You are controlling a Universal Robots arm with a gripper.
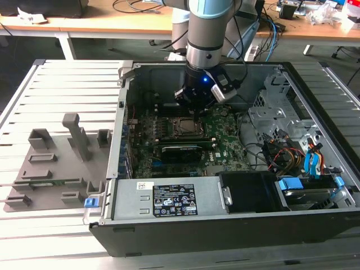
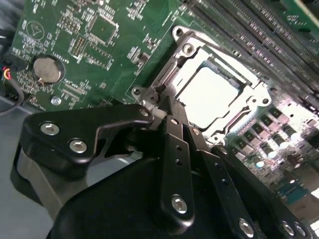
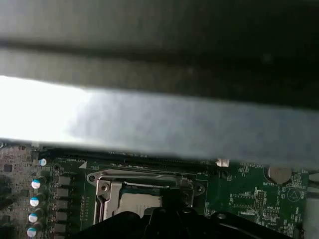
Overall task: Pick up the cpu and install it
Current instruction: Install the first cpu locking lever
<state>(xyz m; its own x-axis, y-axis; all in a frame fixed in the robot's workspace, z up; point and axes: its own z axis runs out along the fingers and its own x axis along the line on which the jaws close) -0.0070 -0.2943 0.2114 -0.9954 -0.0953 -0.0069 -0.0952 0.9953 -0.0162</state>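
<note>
The cpu [image 2: 207, 94] is a pale silvery square lying flat inside its metal socket frame [image 2: 185, 46] on the green motherboard. It also shows in the exterior view, cpu [image 1: 181, 126], and in the first wrist view, cpu [image 3: 139, 201]. My gripper [image 1: 196, 104] hangs inside the open computer case, just above the socket's far edge. In the second wrist view the black gripper [image 2: 164, 102] is shut with nothing between its fingers, its tip beside the corner of the socket frame. The first wrist view has the gripper [image 3: 172, 196] tip over the frame's edge.
The case walls [image 1: 126, 90] enclose the arm. A power supply [image 1: 169, 199] lies at the near side, and a drive cage and cables [image 1: 287, 152] at the exterior view's right. A grey fixture plate with blocks [image 1: 56, 163] sits outside on the left. Memory slots [image 2: 249, 30] and a coin battery [image 2: 47, 68] flank the socket.
</note>
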